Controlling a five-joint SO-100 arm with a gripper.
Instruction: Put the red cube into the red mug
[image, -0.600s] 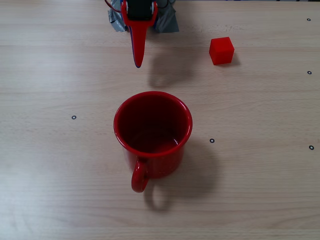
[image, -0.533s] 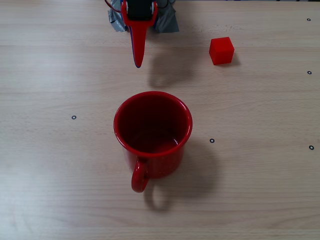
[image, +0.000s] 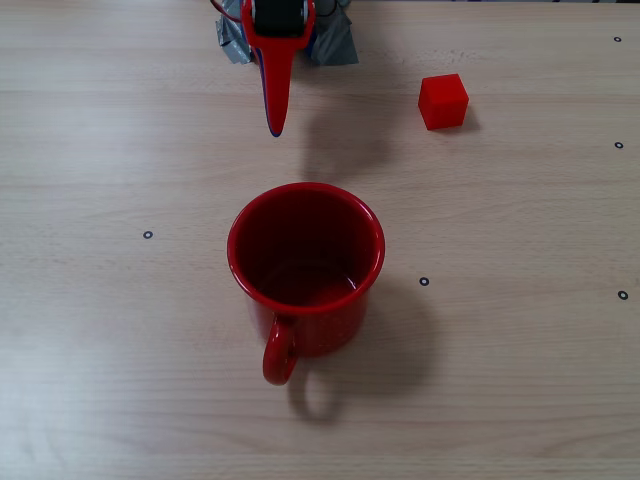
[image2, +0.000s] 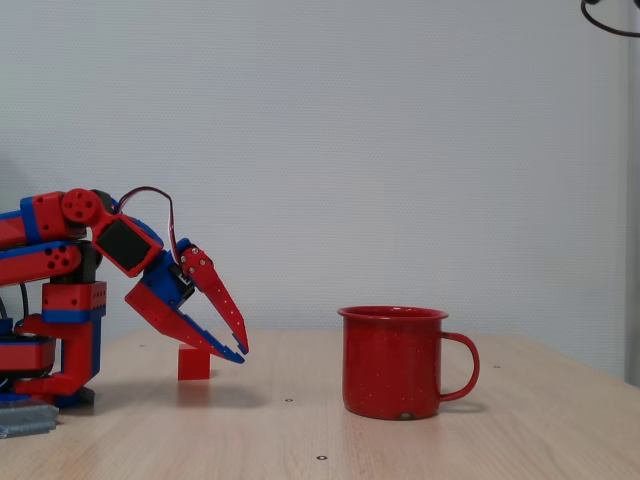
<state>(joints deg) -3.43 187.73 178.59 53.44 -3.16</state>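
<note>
The red cube (image: 443, 101) sits on the wooden table at the upper right, on its own. In the side-on fixed view the red cube (image2: 194, 364) shows just behind the lower finger. The red mug (image: 305, 250) stands upright mid-table, nothing inside it, handle toward the lower edge; side-on, the red mug (image2: 392, 362) has its handle pointing right. My gripper (image: 275, 128) hangs above the table between the arm's base and the mug, left of the cube. Side-on, the gripper (image2: 240, 353) points down and right, its tips together, holding nothing.
The red-and-blue arm's base (image2: 55, 340) stands at the left, taped down with grey tape (image: 335, 45). Small black ring marks (image: 148, 235) dot the table. A white wall rises behind the table.
The gripper has shifted very slightly and its shadow on the table has moved a little. Cube and mug have stayed put.
</note>
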